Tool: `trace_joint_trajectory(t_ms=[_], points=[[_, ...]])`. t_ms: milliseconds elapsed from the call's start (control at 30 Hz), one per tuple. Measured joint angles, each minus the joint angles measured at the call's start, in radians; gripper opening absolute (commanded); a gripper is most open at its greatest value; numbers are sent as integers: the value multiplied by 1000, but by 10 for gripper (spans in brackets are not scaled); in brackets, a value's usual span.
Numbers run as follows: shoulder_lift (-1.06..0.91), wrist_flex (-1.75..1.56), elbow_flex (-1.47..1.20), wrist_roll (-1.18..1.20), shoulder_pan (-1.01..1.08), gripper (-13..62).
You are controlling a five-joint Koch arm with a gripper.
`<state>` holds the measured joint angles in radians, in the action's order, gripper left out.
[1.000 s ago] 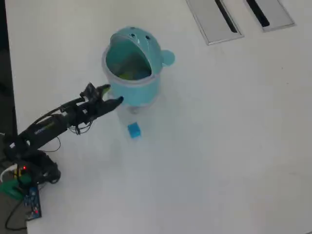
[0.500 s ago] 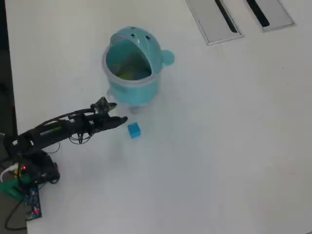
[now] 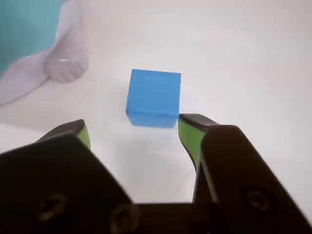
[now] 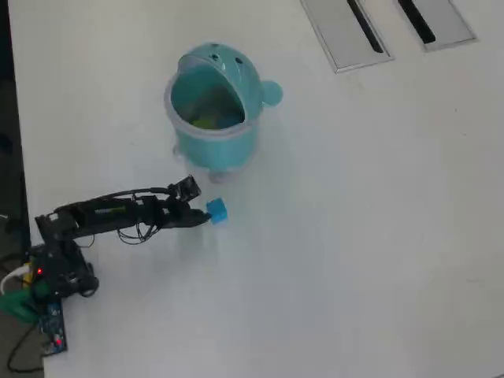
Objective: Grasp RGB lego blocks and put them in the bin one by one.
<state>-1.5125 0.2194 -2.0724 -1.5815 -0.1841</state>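
I have the gripper point(image 3: 131, 129) spread open just short of the blue block point(image 3: 154, 97) beside the bin point(image 4: 213, 138); next I should advance, then close.

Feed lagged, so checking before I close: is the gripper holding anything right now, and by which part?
Nothing is held. The gripper is open, and the blue block sits on the table just ahead of its fingertips, not yet between them.

I can read no text, label or number anywhere, neither from my wrist camera nor from overhead.
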Motion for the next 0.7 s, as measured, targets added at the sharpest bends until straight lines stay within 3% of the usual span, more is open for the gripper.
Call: trace_joint_trajectory(t_ms=[700], points=[[186,-106,115,-31,32,341]])
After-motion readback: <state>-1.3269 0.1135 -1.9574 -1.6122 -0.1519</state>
